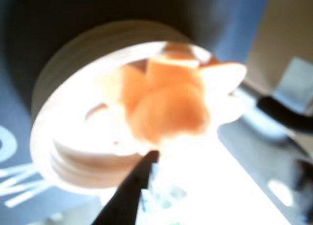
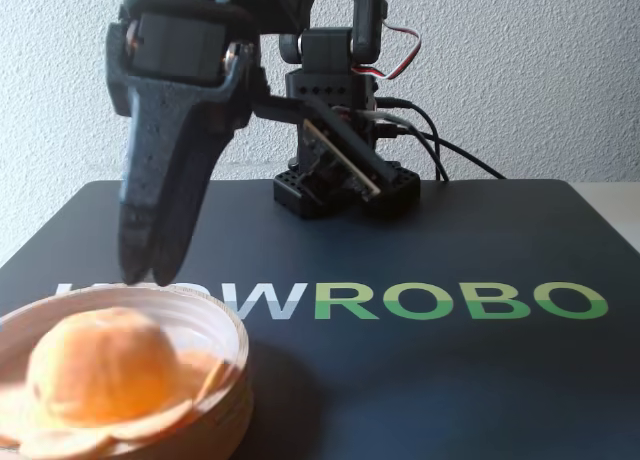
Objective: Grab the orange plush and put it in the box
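Observation:
The orange plush [image 2: 100, 375] lies inside the round wooden-rimmed box [image 2: 225, 340] at the front left of the fixed view, dome up, with pale tentacles spread on the white inside. In the wrist view the plush [image 1: 166, 110] fills the right half of the box [image 1: 63, 78]. My gripper [image 2: 145, 270] hangs just above the box's far rim and holds nothing. One dark finger [image 1: 139, 178] enters the wrist view from below, its tip short of the plush. The second finger lies against it, so the jaws are shut or nearly so.
The box sits on a dark mat [image 2: 430, 380] printed with large white and green letters. The arm's base [image 2: 345, 185] and its cables stand at the back of the mat, in front of a white wall. Strong glare whitens the lower right of the wrist view.

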Tool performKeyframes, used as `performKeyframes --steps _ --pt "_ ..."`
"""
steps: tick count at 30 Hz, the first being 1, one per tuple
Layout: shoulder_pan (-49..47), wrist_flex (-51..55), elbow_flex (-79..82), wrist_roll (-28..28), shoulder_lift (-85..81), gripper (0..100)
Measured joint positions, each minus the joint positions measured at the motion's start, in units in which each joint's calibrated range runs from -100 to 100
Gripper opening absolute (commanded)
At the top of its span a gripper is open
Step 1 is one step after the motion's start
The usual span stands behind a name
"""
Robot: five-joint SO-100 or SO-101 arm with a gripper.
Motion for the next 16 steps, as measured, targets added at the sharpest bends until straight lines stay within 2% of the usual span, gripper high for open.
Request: performKeyframes --steps 4,7,10,13,16 --pt "0.4 3.4 -1.5 -1.4 0.0 39" --pt "-1.5 17.0 -9.1 -5.5 -0.1 39" --pt "-5.6 27.5 -10.4 -12.1 -2.0 39" --pt "-11.4 28.3 -7.6 -16.2 -9.4 39" --pt "-16.6 28.4 2.8 -21.9 -18.1 39"
